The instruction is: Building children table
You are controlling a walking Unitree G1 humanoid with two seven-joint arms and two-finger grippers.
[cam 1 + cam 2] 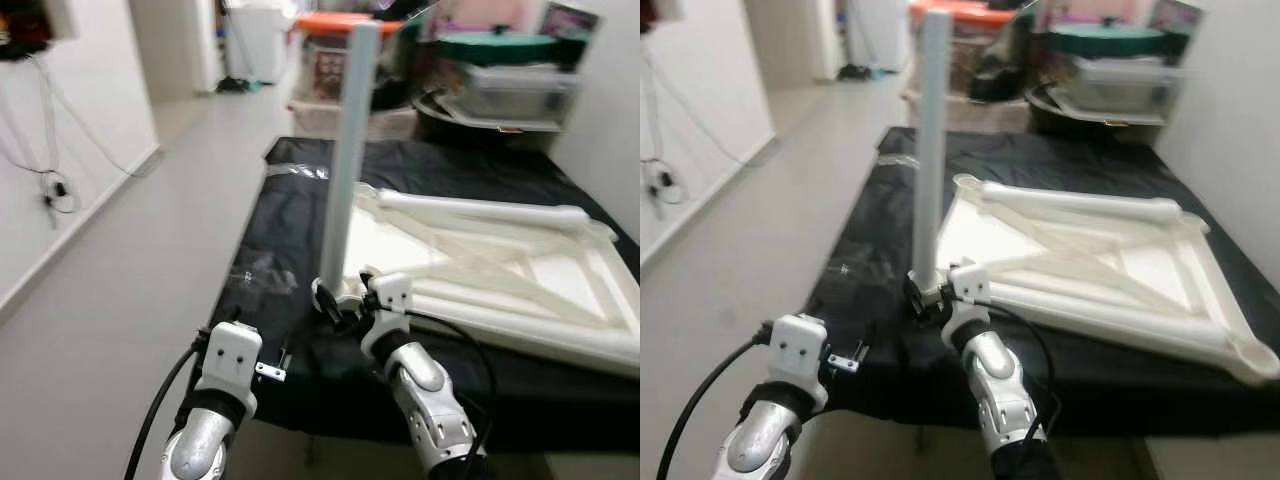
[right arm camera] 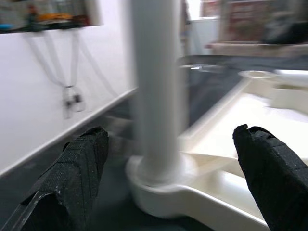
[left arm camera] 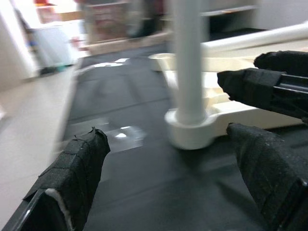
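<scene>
The white table leg (image 1: 349,160) stands upright in the corner socket (image 3: 190,131) of the upturned white table frame (image 1: 500,270), which lies on the black-covered tabletop (image 1: 290,250) with that socket at the frame's near corner, closest to you. Your right claw (image 2: 168,168) is at the base of the leg, its two black fingers spread wide on either side of the leg and, as far as the right wrist view shows, touching nothing. Your left claw (image 3: 168,159) hangs just short of the socket, also wide open and empty, with the leg in the gap ahead of it. I judge the step is seating this leg, so close the right claw squarely on the leg low down, near the socket, and press or twist along the leg's own axis; a grip high up would lever the frame. Use the left claw to steady the frame's corner so it does not slide on the cloth. A second leg (image 1: 480,210) lies across the frame beyond the socket, well apart from your claws. Beyond the frame's far edge, storage bins (image 1: 330,50) and a tub (image 1: 500,50) are stacked. A crinkled clear plastic wrap (image 1: 262,272) lies on the cloth just beside the socket, and the tabletop's near edge is close behind your wrists.
</scene>
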